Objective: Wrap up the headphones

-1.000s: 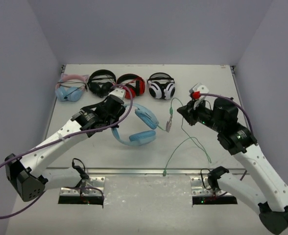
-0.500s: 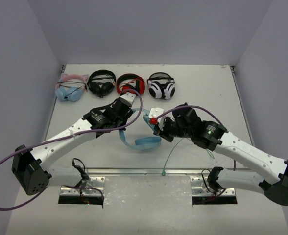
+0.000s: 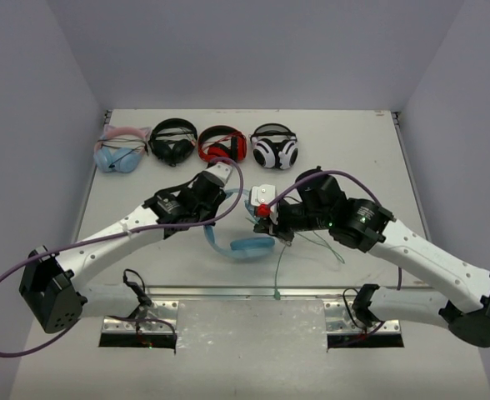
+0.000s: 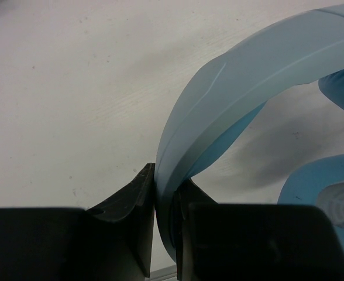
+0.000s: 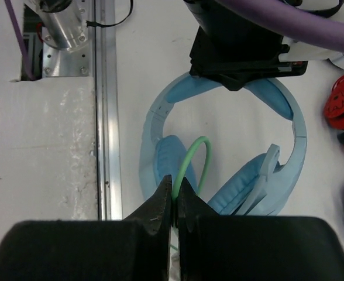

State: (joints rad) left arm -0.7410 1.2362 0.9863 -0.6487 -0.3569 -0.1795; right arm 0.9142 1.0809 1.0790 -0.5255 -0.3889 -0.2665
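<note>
The light-blue headphones [image 3: 250,247] are held up over mid-table, toward the front edge. My left gripper [image 3: 214,215] is shut on their blue headband [image 4: 236,82], which runs up between its jaws; an ear cup [image 4: 327,196] lies to the right. My right gripper [image 3: 267,220] sits just right of the headphones and is shut on the thin pale-green cable [image 5: 199,153], which loops over an ear cup [image 5: 160,161]. The cable's loose end [image 3: 282,260] trails toward the front edge. The left gripper [image 5: 237,61] shows at the far side of the headband [image 5: 296,126].
Several other headphones stand in a row at the back: a pale-blue pair with pink ears [image 3: 120,153], a black pair [image 3: 172,140], a red-and-black pair [image 3: 223,143] and a white-and-black pair [image 3: 275,150]. A metal rail [image 5: 105,117] runs along the table's front edge.
My right arm has swung from the right side to the headphones, carrying the cable with it. My left gripper has shifted the headphones slightly right and toward the front.
</note>
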